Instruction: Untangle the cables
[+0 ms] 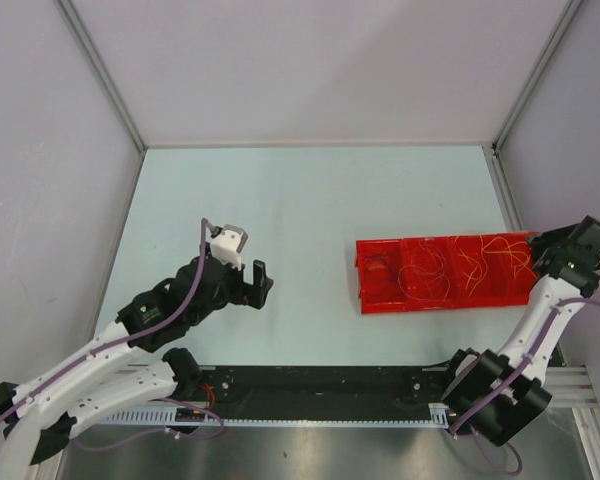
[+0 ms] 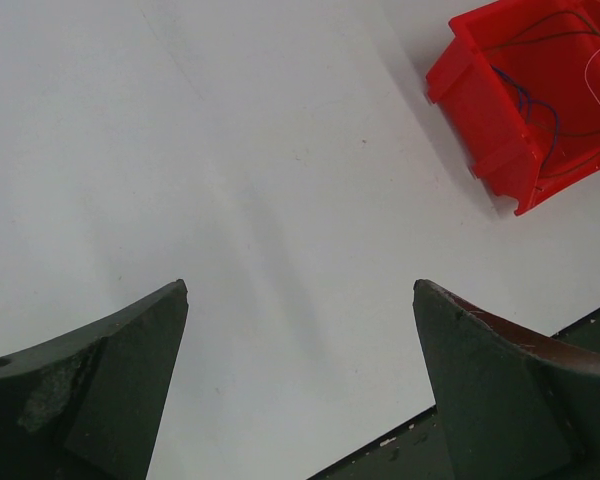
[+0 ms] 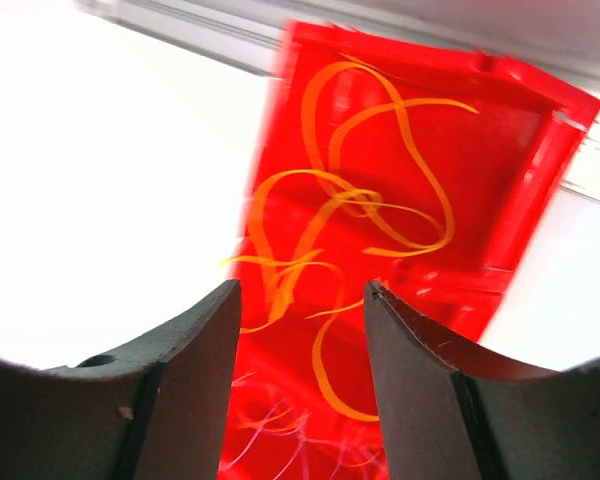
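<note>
Cables (image 3: 352, 203) lie in red tray (image 3: 500, 170) — just beyond right claw (image 3: 302, 287).

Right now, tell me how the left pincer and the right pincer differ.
The left pincer's jaws stand wide apart; the right pincer's gap is narrower. The left pincer hangs over the white table, well away from the red tray; the right pincer hangs above that tray's far right end, over the orange cables. Both have dark fingers and hold nothing.
</note>
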You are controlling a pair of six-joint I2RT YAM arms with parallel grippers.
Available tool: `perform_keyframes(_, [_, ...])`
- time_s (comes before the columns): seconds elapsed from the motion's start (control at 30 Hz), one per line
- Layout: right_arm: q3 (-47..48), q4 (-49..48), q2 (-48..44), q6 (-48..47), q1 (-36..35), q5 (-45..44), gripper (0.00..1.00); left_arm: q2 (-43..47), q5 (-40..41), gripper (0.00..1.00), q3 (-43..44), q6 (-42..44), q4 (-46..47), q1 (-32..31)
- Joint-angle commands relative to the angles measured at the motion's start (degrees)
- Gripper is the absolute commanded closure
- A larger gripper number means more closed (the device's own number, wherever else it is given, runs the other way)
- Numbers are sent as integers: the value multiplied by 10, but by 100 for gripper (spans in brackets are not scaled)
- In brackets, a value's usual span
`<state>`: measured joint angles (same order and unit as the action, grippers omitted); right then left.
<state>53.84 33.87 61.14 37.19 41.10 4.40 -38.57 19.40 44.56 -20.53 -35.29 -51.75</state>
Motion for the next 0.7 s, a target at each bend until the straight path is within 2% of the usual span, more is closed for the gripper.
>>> perform_keyframes(0.0, [22,9,-64,0,-14,41,45,-4,9,1,5,-4,7,-5])
perform_keyframes(0.17, [21,7,-53,3,-63,46,45,-10,4,0,5,-4,7,-6])
perform_keyframes(0.33, [-6,4,-26,19,-65,52,44,-12,8,1,4,-4,6,-8])
perform_keyframes(0.67, [-99,-36,-33,41,-68,57,39,-29,13,0,6,-4,4,-11])
